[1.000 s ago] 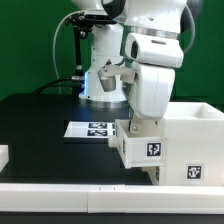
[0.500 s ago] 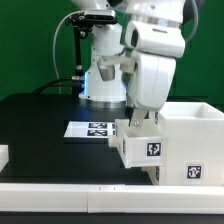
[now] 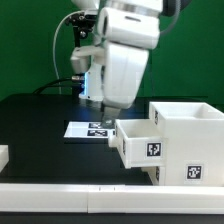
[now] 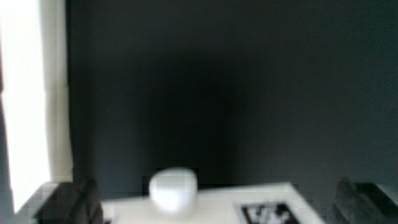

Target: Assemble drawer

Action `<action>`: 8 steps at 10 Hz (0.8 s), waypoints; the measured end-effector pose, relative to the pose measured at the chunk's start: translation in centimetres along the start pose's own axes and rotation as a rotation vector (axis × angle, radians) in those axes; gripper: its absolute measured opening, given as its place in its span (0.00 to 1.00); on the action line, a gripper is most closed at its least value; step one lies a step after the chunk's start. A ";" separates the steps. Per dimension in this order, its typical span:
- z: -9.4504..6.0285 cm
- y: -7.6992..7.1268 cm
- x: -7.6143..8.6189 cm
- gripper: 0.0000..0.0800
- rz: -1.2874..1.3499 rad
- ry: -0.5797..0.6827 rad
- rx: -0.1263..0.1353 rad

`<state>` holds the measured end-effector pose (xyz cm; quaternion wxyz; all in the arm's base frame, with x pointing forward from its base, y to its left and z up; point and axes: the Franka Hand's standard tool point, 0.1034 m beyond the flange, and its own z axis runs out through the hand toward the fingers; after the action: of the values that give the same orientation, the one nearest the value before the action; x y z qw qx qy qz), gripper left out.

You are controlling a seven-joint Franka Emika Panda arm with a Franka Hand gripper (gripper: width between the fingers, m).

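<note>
Exterior view first: the drawer [image 3: 180, 140] sits at the exterior view's right, near edge of the black table [image 3: 40, 125]. Big white housing w/ open top, and a small tray [image 3: 140, 145] sticking partway out of its left face, tag on the tray's front and another tag on the housing's near side lower down. Tray looks level, not fully in.

Just left of the tray, touching or nearly so (can't tell which from here), is the marker board [image 3: 90, 129] lying flat on the table.

My arm [image 3: 125, 55] hangs above the board and the tray's far-left corner, clear of the drawer afaict. The gripper itself is partly visible below the wrist body in that view.

Wrist view is blurry, but I can see the two fingers [image 4: 68, 203] as dark blocks far apart, so the gripper [image 4: 217, 205] is spread wide and holding nothing. Between them, lower down: a round white knob [image 4: 171, 188] on the tray front and a bit of tag next to it. Rest is dark tabletop plus a white strip along one edge, can't tell what that is.
</note>
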<state>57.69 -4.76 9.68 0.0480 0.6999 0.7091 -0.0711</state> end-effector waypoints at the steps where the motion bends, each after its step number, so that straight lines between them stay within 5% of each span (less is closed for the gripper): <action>1: 0.5 -0.5 -0.8 0.81 -0.004 0.002 0.010; 4: 2.1 -1.4 -0.2 0.81 -0.001 0.009 0.028; 8: 2.3 -3.1 3.1 0.81 0.064 0.018 0.038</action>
<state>54.48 -2.09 7.03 0.0307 0.7235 0.6854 -0.0766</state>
